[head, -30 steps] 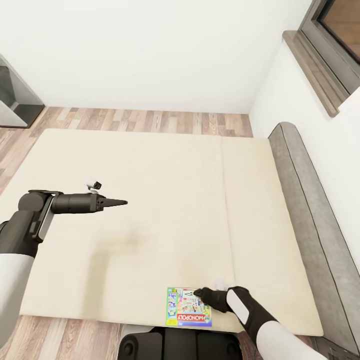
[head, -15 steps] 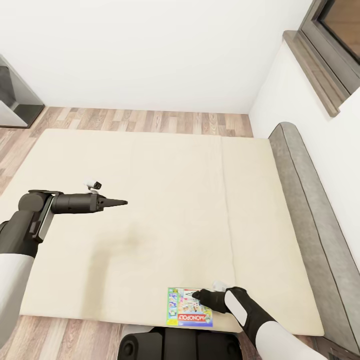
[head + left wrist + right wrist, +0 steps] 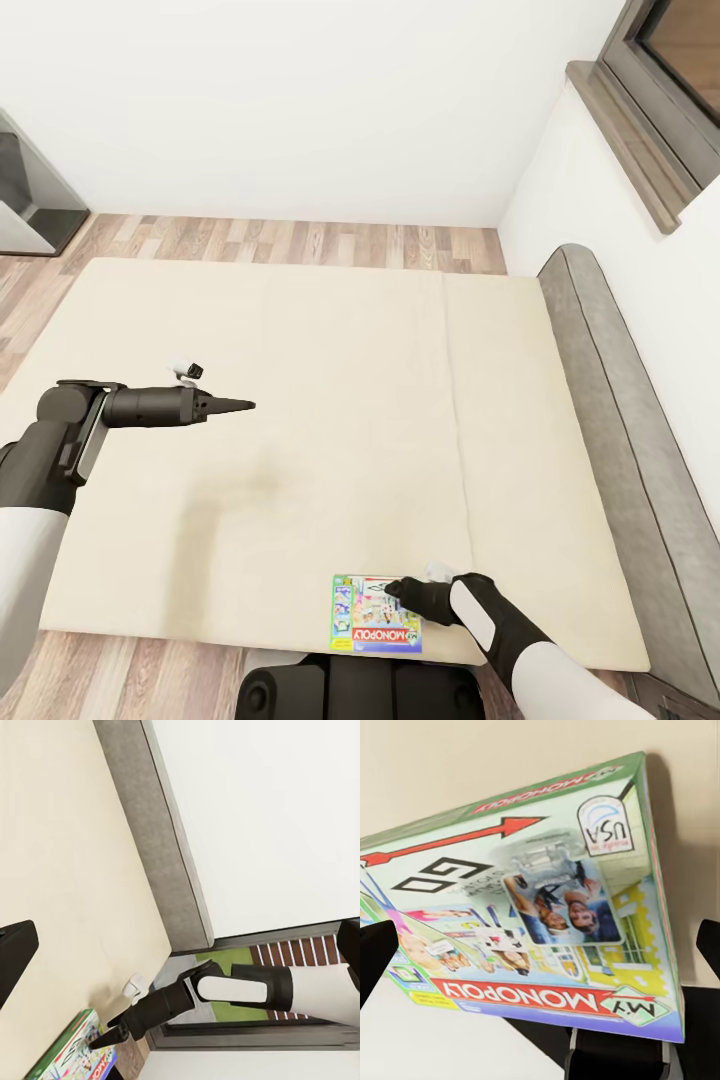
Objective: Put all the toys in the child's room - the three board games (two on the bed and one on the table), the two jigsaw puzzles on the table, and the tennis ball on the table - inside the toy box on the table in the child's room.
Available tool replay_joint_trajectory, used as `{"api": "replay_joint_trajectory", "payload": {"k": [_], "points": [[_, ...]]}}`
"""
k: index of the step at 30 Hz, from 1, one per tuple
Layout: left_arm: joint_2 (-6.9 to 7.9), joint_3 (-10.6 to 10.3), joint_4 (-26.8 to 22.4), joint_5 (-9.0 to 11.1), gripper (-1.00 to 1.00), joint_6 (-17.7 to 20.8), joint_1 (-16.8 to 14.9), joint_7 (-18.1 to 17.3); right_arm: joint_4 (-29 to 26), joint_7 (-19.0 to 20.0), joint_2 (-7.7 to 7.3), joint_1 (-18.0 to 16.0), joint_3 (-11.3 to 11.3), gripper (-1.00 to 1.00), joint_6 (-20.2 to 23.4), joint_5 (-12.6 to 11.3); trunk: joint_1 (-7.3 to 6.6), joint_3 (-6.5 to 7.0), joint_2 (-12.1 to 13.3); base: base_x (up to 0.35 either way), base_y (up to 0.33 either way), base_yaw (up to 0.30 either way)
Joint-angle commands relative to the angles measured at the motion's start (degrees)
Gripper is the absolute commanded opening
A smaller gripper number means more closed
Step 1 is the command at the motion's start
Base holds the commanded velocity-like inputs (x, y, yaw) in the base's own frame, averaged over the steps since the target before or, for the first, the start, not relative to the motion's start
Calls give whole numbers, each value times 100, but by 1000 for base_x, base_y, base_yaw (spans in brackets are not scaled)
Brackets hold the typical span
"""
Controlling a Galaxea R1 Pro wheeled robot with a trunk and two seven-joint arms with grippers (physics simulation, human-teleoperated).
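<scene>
The board game lies flat at the bed's six o'clock edge, overhanging slightly. It looks light, stiff and thin, so pinch its overhanging edge. Your right end effector hovers above it, fingers apart; the left end effector is open too.

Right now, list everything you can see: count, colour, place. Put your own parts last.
board game: one, green and blue with red band, flat at the bed's near edge
bed: one, beige mattress, under both arms
headboard: one, grey, along the bed's right side
floor: wood planks, beyond the bed
window: one, grey-framed, upper right wall
left claw: one, dark, above the mattress
right claw: one, dark, open, over the board game
</scene>
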Motion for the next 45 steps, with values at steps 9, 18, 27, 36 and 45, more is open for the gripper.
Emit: {"api": "replay_joint_trajectory", "payload": {"k": [9, 18, 27, 36, 45], "points": [[3, 2, -1, -3, 100, 61, -1, -22, 3, 16, -12, -2, 10, 100, -72, 9, 3, -7, -9, 0, 0, 0], [3, 1, -1, -6, 100, 61, -4, -22, 10, 192, -106, 0, 23, 100, -389, 10, 3, -7, -9, 0, 0, 0], [3, -3, -1, -6, 100, 61, -1, -22, 13, 379, -116, 1, 25, 100, -419, 11, 3, -7, -9, 0, 8, 0], [3, 2, -1, -6, 100, 61, -2, -22, 13, 394, -117, 1, 32, 100, -427, 11, 3, -7, -9, 0, 13, 0], [3, 2, -1, -6, 100, 61, -2, -22, 13, 395, -117, 1, 34, 100, -430, 11, 3, -7, -9, 0, 9, 0]]}}
